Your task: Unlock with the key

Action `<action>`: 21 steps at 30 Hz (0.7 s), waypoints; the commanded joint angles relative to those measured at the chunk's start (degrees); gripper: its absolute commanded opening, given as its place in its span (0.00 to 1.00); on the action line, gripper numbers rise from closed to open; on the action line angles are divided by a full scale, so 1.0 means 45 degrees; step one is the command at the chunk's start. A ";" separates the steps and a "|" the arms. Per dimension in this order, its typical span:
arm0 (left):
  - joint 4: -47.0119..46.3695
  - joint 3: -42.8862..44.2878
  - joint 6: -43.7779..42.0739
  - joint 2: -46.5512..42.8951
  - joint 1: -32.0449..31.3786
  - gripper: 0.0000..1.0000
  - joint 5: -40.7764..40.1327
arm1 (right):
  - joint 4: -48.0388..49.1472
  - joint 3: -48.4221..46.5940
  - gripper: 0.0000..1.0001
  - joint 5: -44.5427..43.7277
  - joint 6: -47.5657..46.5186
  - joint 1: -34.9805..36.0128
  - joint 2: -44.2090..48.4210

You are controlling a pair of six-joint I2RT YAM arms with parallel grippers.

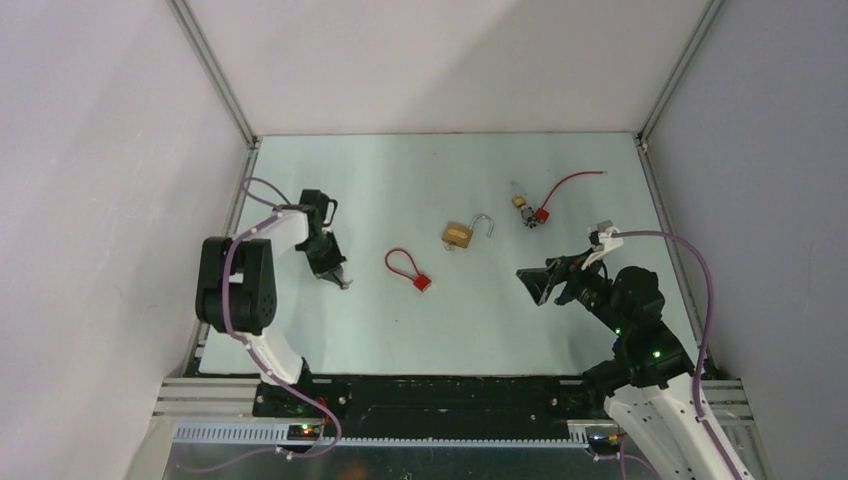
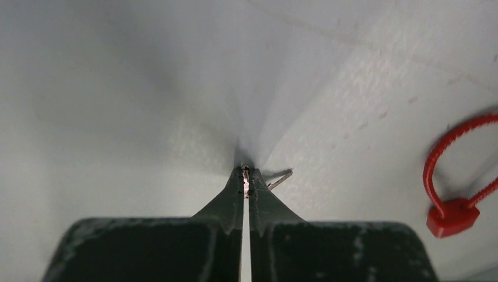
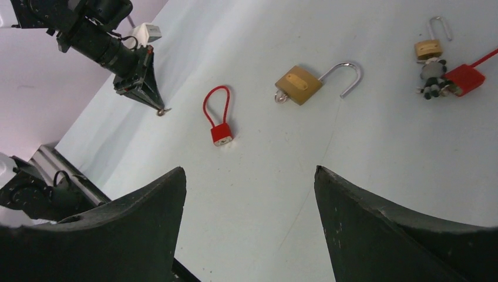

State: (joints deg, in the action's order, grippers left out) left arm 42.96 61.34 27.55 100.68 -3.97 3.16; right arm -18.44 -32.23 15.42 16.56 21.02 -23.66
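Only the left wrist view shows the left jaws shut on the tiny key (image 2: 281,178), one end poking out against the table (image 2: 147,88); from above it is a speck. The right jaws hang wide open and empty. Between the arms lie a red tag (image 1: 405,268) and a brass padlock (image 1: 457,235) with its shackle swung open. A smaller padlock (image 3: 427,48) lies near another red tag (image 3: 465,79) farther back.

The left gripper (image 2: 246,176) has its two dark fingers pressed together, and the tips point down at the pale table (image 2: 117,88). The key (image 2: 281,178), thin and grey, is pinched at the tips and sticks out to the right. A red tag (image 2: 452,216) with a red wire loop lies near the right edge.
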 commanded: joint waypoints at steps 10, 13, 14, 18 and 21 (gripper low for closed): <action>-0.2356 -0.3013 0.3567 -0.4175 -0.3182 0.00 0.2172 | 0.1983 0.0636 0.81 -0.2303 0.1469 0.4260 -0.2194; -0.2997 -0.3137 0.4891 -0.4683 -0.4328 0.00 0.1859 | 0.2812 0.0670 0.82 -0.2198 0.1607 0.4649 -0.3555; -0.3098 -0.3101 0.5547 -0.4759 -0.4903 0.00 0.1829 | 0.3332 0.0700 0.82 -0.1909 0.1744 0.4706 -0.3778; -0.3317 -0.2516 0.6950 -0.4954 -0.6454 0.00 0.1370 | 0.5051 0.1131 0.82 -0.1361 0.2180 0.4815 -0.4575; -0.3452 -0.2073 0.7697 -0.5069 -0.7423 0.00 0.0776 | 0.6853 0.1959 0.81 -0.1009 0.2627 0.4786 -0.4752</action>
State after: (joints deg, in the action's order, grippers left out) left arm 30.24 48.47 54.06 80.16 -33.12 10.20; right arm -1.98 -26.46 8.69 25.15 42.30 -44.66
